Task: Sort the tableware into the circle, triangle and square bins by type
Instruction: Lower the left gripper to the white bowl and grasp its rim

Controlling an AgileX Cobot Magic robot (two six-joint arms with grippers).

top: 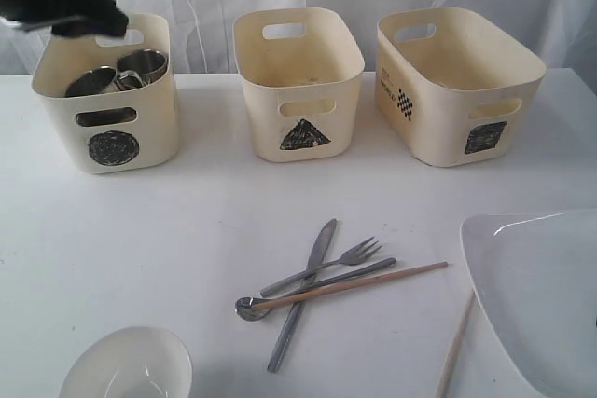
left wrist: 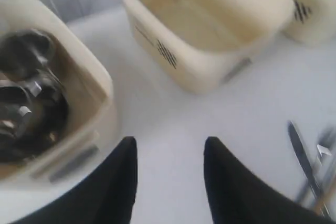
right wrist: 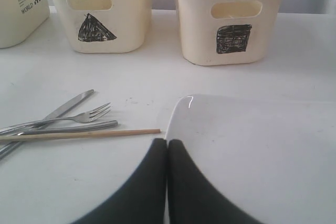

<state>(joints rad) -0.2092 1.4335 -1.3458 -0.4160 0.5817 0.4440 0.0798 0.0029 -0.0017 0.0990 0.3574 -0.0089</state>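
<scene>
Left gripper [left wrist: 169, 148] hangs with jaws apart and empty above the circle bin [top: 107, 128] at the desk's far left corner, steel mugs [top: 142, 64] inside. My right gripper [right wrist: 167, 148], closed on nothing, sits over the white plate [right wrist: 252, 150] near the front right corner. The trouble I foresee: knife [top: 325, 241], fork [top: 362, 251], spoon [top: 248, 308] and chopstick [top: 392, 275] lie crossed mid-desk, so lifting one could drag the others, and thin steel may slip.

your exterior view faces the triangle bin [top: 298, 81] head-on from above, well back. left wrist looks down on it, close; right wrist sits low before it. all share it.
</scene>
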